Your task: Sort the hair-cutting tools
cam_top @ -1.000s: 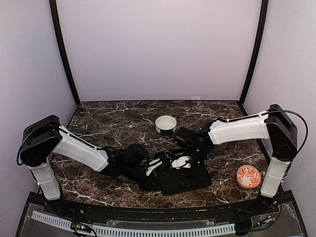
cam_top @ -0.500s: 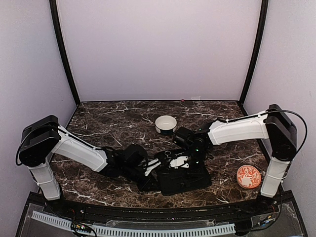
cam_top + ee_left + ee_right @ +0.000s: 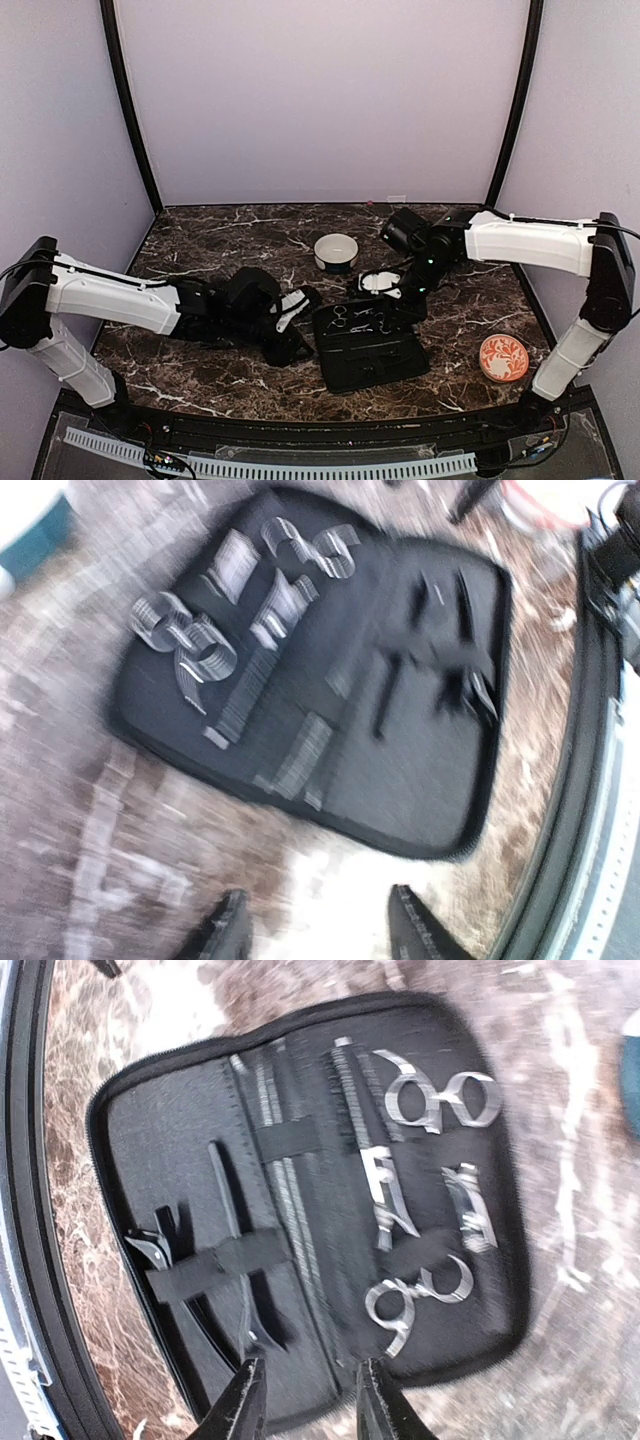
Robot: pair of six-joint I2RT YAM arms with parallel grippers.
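A flat black case point(image 3: 372, 352) lies open on the marble near the front edge. The hair-cutting tools lie strapped inside it. In the right wrist view, two silver scissors point(image 3: 440, 1100) point(image 3: 420, 1295) sit on one half, and thin black pieces point(image 3: 232, 1228) under elastic bands on the other. The left wrist view is blurred but shows the scissors point(image 3: 190, 645). My left gripper point(image 3: 298, 318) point(image 3: 320, 935) stands open just left of the case, holding nothing. My right gripper point(image 3: 386, 298) point(image 3: 308, 1400) hangs open over the case's far edge, also holding nothing.
A white round bowl point(image 3: 336, 252) stands behind the case. An orange patterned disc point(image 3: 503, 358) lies at the front right. The table's black front rail point(image 3: 590, 780) runs close along the case.
Both grippers have opened and pulled back from the case, the left one to the left and the right one up and back. The tools in the case now show.
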